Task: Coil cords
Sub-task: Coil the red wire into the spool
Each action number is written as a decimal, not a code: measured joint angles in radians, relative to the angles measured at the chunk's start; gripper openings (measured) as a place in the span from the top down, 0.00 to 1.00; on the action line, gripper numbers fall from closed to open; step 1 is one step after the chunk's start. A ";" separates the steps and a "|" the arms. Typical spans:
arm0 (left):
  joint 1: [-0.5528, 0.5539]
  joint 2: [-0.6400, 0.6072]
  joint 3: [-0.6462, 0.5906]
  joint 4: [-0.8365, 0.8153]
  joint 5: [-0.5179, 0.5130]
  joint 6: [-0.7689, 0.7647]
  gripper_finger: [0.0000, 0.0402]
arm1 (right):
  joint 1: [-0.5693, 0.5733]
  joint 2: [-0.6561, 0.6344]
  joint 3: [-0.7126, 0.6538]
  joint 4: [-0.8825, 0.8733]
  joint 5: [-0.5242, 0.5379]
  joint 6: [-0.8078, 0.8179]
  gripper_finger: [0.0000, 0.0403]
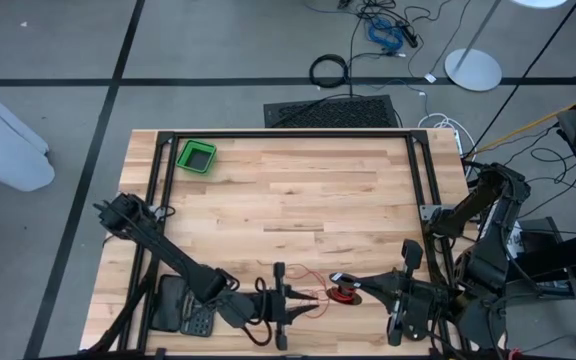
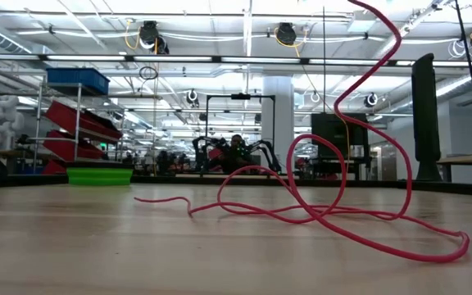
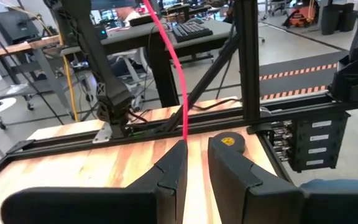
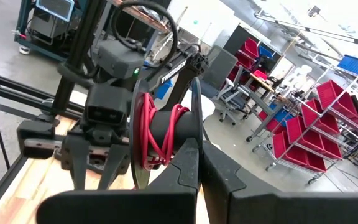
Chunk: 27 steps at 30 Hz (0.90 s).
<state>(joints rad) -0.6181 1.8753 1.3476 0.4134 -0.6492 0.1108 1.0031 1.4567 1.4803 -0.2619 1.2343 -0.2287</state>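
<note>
— Two grippers are working at the near edge of the table (image 1: 298, 190), aren't they?

— Yes. The left gripper (image 1: 280, 296) and the right gripper (image 1: 363, 290) are pointing at each other there, near one another, with a black reel (image 1: 343, 293) sitting between them, just at the right gripper's tip.

— What is the right one doing with its fingers?

— It is clamping them on the reel (image 4: 166, 134). In the right wrist view the two dark fingers (image 4: 188, 171) are closing on the reel's thin round flange, and the red cord (image 4: 157, 137) is lying wound in a few loose turns around the hub.

— And the rest of the cord?

— It is trailing off the reel across the wood towards the left gripper. In the low view it is sprawling on the tabletop in slack loops (image 2: 463, 242), with one strand climbing out of the top of the picture.

— Is the left gripper holding it?

— I cannot tell. In the left wrist view the cord (image 3: 178, 81) is running straight away from the tip of one finger (image 3: 176, 162), and the gripper (image 3: 196, 142) is showing a narrow gap of wood between its fingers, so whether it is pinching the cord is unclear.

— Anything else on the table?

— A green bin (image 1: 196, 157) is sitting at the far left corner, well apart from both arms.
</note>
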 joint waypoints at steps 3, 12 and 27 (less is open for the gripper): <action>0.013 0.018 0.000 0.012 0.004 0.005 0.82 | 0.000 0.000 0.000 0.000 0.000 0.001 1.00; 0.020 0.021 0.000 0.027 -0.009 0.026 0.82 | 0.000 0.000 0.000 -0.001 0.000 0.000 1.00; 0.007 0.021 0.000 0.024 -0.077 0.060 0.82 | 0.000 0.000 0.000 -0.001 0.000 0.000 1.00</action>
<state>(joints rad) -0.6112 1.8965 1.3476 0.4375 -0.7257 0.1704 1.0031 1.4567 1.4801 -0.2626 1.2343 -0.2287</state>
